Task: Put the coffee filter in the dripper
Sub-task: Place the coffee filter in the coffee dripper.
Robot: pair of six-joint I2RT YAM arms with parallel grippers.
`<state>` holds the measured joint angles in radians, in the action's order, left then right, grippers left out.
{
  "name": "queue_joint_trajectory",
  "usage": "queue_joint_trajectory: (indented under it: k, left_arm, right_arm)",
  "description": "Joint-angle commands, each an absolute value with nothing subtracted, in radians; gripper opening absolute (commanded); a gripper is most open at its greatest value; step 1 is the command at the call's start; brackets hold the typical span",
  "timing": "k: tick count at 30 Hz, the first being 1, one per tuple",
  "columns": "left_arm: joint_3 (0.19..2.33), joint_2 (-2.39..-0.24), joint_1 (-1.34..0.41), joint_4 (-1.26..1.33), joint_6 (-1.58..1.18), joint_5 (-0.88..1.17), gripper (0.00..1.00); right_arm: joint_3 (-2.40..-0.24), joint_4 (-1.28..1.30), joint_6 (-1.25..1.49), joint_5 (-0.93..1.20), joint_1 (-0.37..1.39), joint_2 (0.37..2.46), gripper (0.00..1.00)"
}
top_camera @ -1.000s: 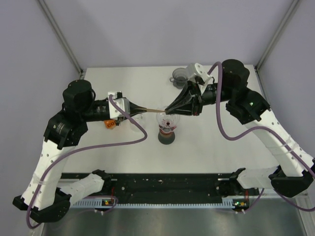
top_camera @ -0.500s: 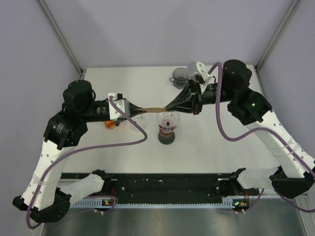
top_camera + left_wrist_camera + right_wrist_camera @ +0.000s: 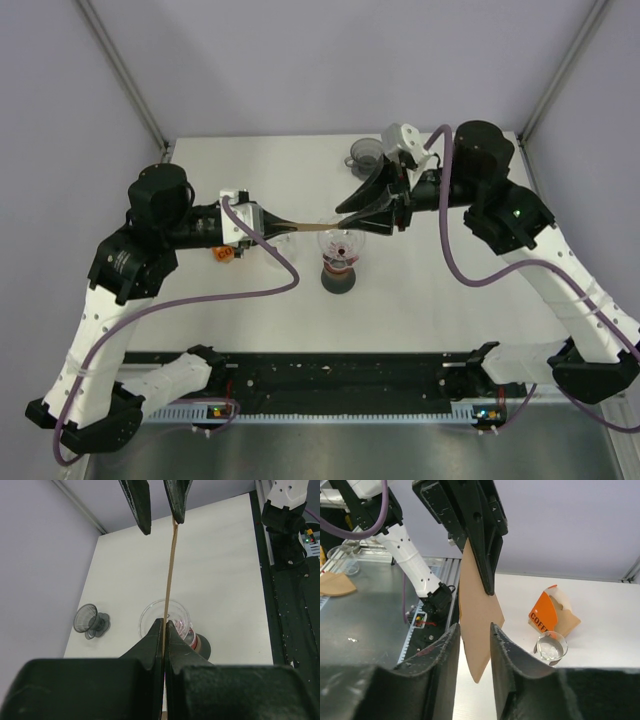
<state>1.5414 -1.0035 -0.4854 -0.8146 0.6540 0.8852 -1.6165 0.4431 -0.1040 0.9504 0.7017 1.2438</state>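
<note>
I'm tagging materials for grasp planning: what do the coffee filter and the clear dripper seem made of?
Coffee filter: likely unbleached paper, matte tan, so thin it reads as a line edge-on. Dripper: clear glass or plastic, I cannot tell which; glossy, with the table showing through its wall.
</note>
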Motion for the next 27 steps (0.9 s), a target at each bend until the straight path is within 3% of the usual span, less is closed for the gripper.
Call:
queue_joint_trajectory:
  k: [1,6,9,12,18,27]
  left_arm:
    - [1.559,-0.992,-0.488,-0.799,0.663,0.904,0.0]
    - [1.565,-0.996,-0.489,-0.799,0.663,0.903,0.0]
    - [1.565,-0.997,-0.491,-0.801,0.663,0.904,0.0]
    - [1.566,-0.999,-0.491,-0.799,0.663,0.902,0.0]
    - [1.569,-1.0,-0.492,-0.801,0.663,0.902,0.0]
    - [1.568,-1.002,-0.492,-0.772,0.624,0.881,0.0]
  right_arm:
    - [-1.674,0.43,-0.103,1.014,0.696,1.212,0.34]
    - [-1.674,0.431,-0.1,1.028,0.696,1.215,0.3]
    - [-1.674,0.437,-0.1,1.034,0.698,1.216,0.35]
    - [-1.674,0.437,-0.095,1.037,0.696,1.224,0.28]
    - [-1.669,0.437,-0.09,1.051,0.696,1.235,0.28]
    - [-1.666,0.436,-0.083,1.051,0.699,1.246,0.13]
